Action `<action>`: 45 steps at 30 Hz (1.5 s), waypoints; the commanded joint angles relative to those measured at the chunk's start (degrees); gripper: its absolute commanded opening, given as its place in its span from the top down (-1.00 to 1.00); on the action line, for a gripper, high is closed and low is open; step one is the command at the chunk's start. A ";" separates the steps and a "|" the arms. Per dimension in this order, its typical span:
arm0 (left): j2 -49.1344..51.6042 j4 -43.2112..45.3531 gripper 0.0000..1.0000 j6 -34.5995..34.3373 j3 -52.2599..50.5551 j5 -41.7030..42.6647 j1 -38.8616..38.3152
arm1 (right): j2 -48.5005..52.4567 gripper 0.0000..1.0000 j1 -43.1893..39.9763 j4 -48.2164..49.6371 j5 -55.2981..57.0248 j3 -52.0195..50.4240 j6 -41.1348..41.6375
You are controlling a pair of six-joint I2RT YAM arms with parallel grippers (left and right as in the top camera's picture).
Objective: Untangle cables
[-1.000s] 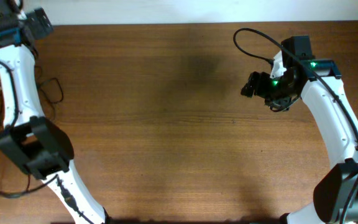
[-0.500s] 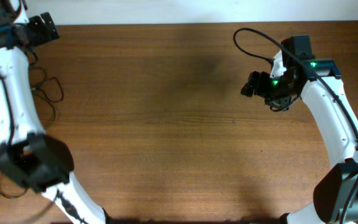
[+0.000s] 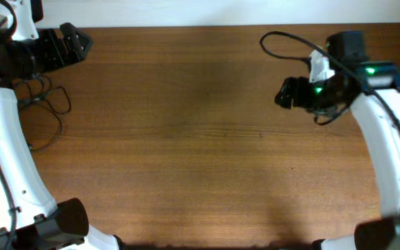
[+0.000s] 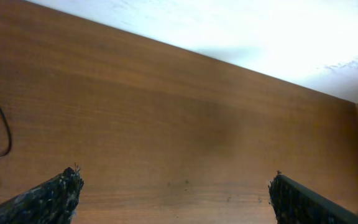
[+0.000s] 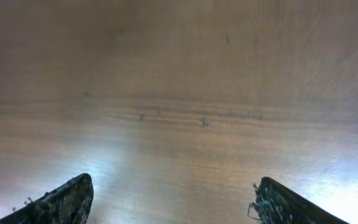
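Brown wooden table (image 3: 186, 139), thin black cables (image 3: 39, 97) looping near left edge

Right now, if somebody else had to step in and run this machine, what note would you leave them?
Left hand: open, empty, over the far left corner of the table.
Right hand: open, empty, above bare wood on the right.
Cables: thin black loops at the table's left edge, beside the left arm; neither hand touches them.
Done: no separating visible; knots too fine to judge.
To do: grasp the cords and pull them apart.
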 commanded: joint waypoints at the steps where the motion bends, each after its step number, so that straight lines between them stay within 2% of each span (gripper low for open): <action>1: 0.17 -0.07 -0.99 -0.15 -0.15 1.51 0.07 | -5.66 -0.70 0.22 -3.34 3.98 5.35 -2.78; 5: 0.17 -0.07 -0.99 -0.15 -0.15 1.51 0.07 | -10.38 -0.71 0.22 -7.69 9.55 9.27 -2.78; 8: 0.17 -0.07 -0.99 -0.15 -0.15 1.51 0.07 | -13.77 -0.72 0.22 -8.31 9.70 10.12 -2.75; 10: 0.17 -0.07 -0.99 -0.15 -0.15 1.51 0.07 | -16.52 -0.95 0.22 -8.50 9.68 10.12 -2.73; 11: 0.17 -0.07 -0.99 -0.15 -0.15 1.51 0.07 | -17.42 -0.97 0.22 -8.63 9.68 10.12 -2.75; 17: 0.17 -0.07 -0.99 -0.15 -0.15 1.51 0.07 | -22.08 -0.98 0.22 -9.46 8.35 10.12 -2.73; 28: 0.17 -0.07 -0.99 -0.15 -0.15 1.51 0.07 | -22.14 -0.97 0.22 -8.59 8.44 10.10 -2.78; 34: 0.17 -0.07 -0.99 -0.15 -0.15 1.51 0.07 | -22.25 -0.97 0.63 -8.46 13.00 10.08 -2.78; 39: 0.17 -0.07 -0.99 -0.15 -0.15 1.51 0.07 | -24.17 -0.97 0.57 1.84 16.13 5.31 -4.66; 45: 0.17 -0.07 -0.99 -0.15 -0.15 1.51 0.07 | -37.35 -0.97 0.57 27.58 15.91 -16.04 -9.44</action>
